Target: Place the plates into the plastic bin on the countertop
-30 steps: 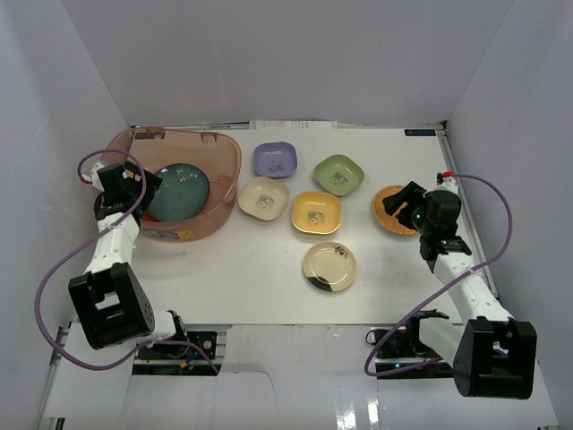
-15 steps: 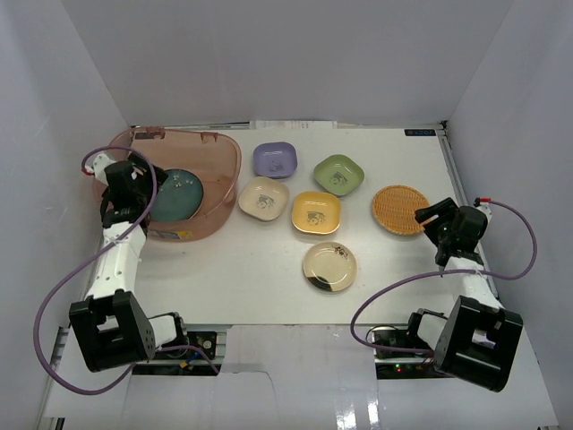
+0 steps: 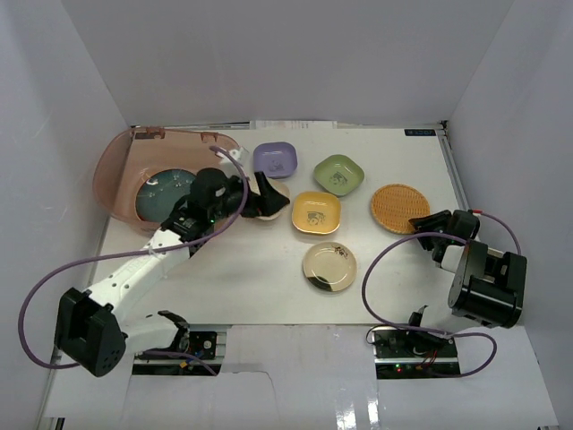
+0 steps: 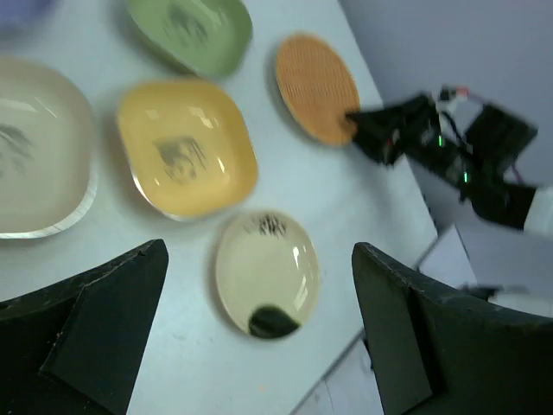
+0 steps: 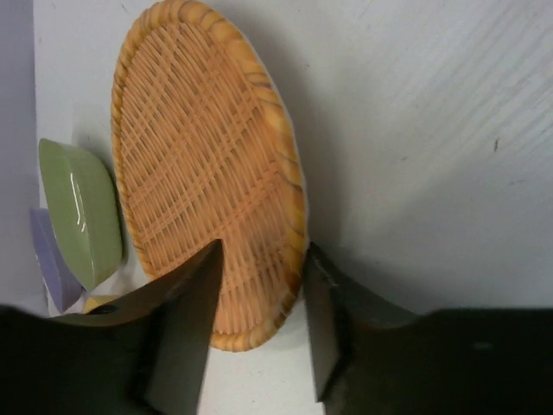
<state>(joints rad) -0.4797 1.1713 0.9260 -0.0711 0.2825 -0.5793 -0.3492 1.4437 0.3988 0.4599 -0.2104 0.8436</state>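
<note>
Open countertop (image 3: 246, 282) beside gold plate (image 3: 329, 266)

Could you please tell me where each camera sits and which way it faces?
Top external: overhead from behind, looking down on the countertop, plastic bin, left arm, right arm.
Left wrist: high, looking past the open left gripper at the gold plate.
Right wrist: low, facing the orange woven plate past the right gripper.
Both wrists see that plate and the green plate.
</note>
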